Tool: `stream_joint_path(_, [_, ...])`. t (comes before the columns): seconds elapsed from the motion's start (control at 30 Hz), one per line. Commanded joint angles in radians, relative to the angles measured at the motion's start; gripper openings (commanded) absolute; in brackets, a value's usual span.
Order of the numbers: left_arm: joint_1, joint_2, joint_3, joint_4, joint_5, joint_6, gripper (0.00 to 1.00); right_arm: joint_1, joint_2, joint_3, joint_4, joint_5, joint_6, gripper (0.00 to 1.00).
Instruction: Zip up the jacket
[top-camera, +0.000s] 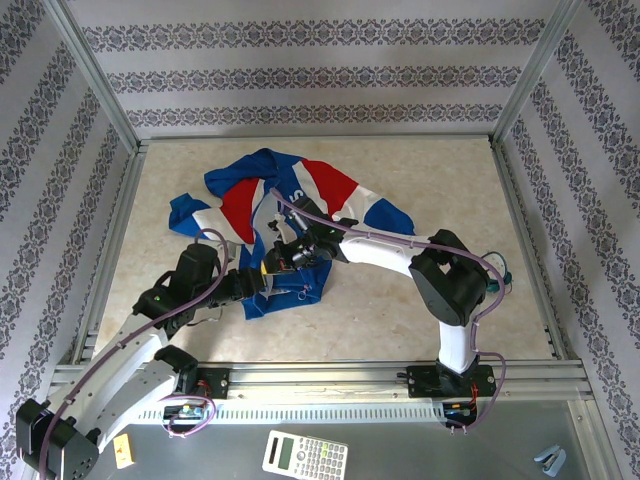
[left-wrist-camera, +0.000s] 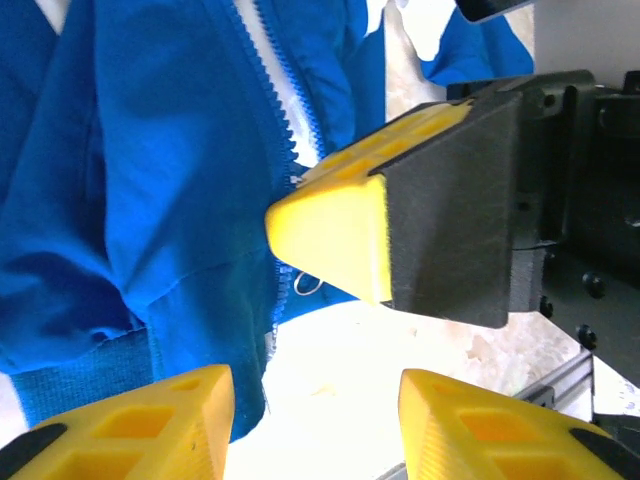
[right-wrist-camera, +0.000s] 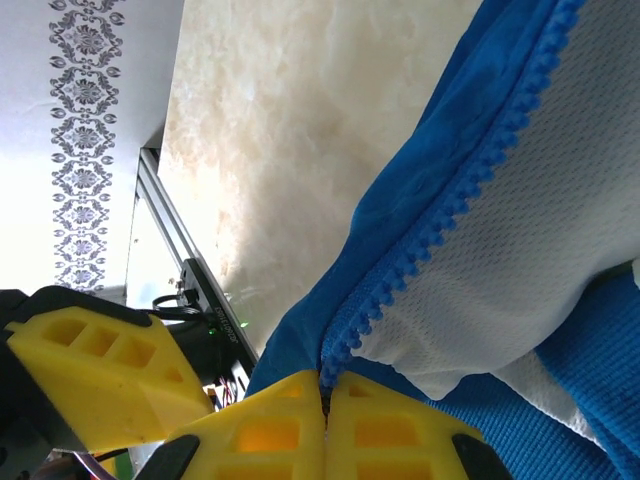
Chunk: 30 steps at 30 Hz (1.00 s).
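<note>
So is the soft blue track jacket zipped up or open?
Open: the jacket has zipper teeth running unjoined beside white mesh lining.

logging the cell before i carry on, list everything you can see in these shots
jacket: one, blue with red and white panels, crumpled mid-table, unzipped
table: one, beige marbled, under the jacket
calculator: one, white with dark keys, on the grey ledge in front of the table
small block: one, yellow, near-left ledge
small object: one, blue-grey, near-right corner, too small to tell what it is
walls: three, white with dark floral bands, around the table
rails: silver, along the table's edges
left arm: one, white and black, reaching to the jacket's hem, yellow jaws apart
right arm: one, white and black, bent over the jacket, yellow jaws shut on the zipper's end
</note>
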Motion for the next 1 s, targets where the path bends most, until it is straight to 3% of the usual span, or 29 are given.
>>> stream_joint_path(0.0, [0.012,-0.005,-0.025,0.062,0.047,-0.016,0.42,-0.007,-0.026,0.014,-0.027,-0.023,0.008,0.00])
stream_joint_path(0.17, [0.016,-0.005,-0.059,0.094,0.034,-0.036,0.36,-0.007,-0.037,0.006,-0.032,-0.023,0.009,0.00])
stream_joint_path(0.5, [0.019,0.030,-0.134,0.214,0.040,-0.076,0.35,-0.008,-0.032,0.010,-0.036,-0.029,0.018,0.00])
stream_joint_path(0.67, [0.021,0.032,-0.161,0.241,0.017,-0.085,0.36,-0.009,-0.025,0.009,-0.034,-0.027,0.025,0.00])
stream_joint_path(0.83, [0.021,0.010,-0.191,0.250,-0.026,-0.111,0.42,-0.015,-0.021,0.004,-0.031,-0.027,0.040,0.00])
stream_joint_path(0.97, [0.021,-0.006,-0.224,0.313,-0.018,-0.138,0.41,-0.017,-0.022,-0.001,-0.028,-0.027,0.048,0.00])
